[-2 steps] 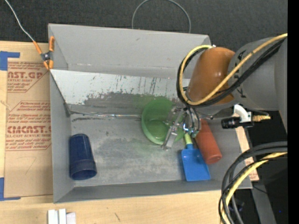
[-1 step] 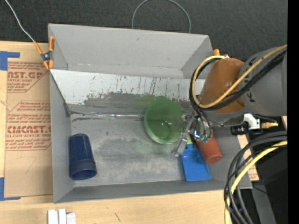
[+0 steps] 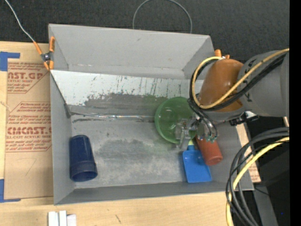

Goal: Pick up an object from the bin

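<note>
Jaws: state cannot be told; they are lowered at the right rim of the green bowl.
Gripper (image 3: 187, 133): at the right of the bin (image 3: 117, 79), over the bowl's edge.
Green bowl (image 3: 168, 119): translucent, round, right of centre on the floor.
Red cylinder (image 3: 211, 153): just right of the gripper, tilted.
Blue flat block (image 3: 195, 170): beside the cylinder, towards the front wall.
Blue cup (image 3: 82, 157): on its side, front left corner, well apart.

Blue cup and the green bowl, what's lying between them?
Nothing: in the camera view, only bare, scuffed bin floor lies between the blue cup and the green bowl.
</note>
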Robot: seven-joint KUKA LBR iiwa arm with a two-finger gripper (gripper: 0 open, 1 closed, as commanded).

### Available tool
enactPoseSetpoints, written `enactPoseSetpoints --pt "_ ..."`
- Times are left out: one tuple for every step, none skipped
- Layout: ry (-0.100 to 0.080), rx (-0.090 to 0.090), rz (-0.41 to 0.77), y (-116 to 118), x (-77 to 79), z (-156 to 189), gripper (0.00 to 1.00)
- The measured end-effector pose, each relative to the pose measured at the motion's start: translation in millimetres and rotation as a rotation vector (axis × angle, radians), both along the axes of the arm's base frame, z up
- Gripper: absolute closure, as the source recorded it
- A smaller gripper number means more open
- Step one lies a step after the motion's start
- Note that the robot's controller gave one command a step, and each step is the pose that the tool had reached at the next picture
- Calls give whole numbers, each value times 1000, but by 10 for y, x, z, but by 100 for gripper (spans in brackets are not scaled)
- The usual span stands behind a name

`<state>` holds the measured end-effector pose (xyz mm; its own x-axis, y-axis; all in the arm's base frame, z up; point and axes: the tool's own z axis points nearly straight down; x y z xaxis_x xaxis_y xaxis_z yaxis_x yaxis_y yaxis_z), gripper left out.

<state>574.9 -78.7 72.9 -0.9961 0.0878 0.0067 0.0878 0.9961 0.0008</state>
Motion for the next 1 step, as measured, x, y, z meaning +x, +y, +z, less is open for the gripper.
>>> enactPoseSetpoints --pt "0 0 0 0 0 0 100"
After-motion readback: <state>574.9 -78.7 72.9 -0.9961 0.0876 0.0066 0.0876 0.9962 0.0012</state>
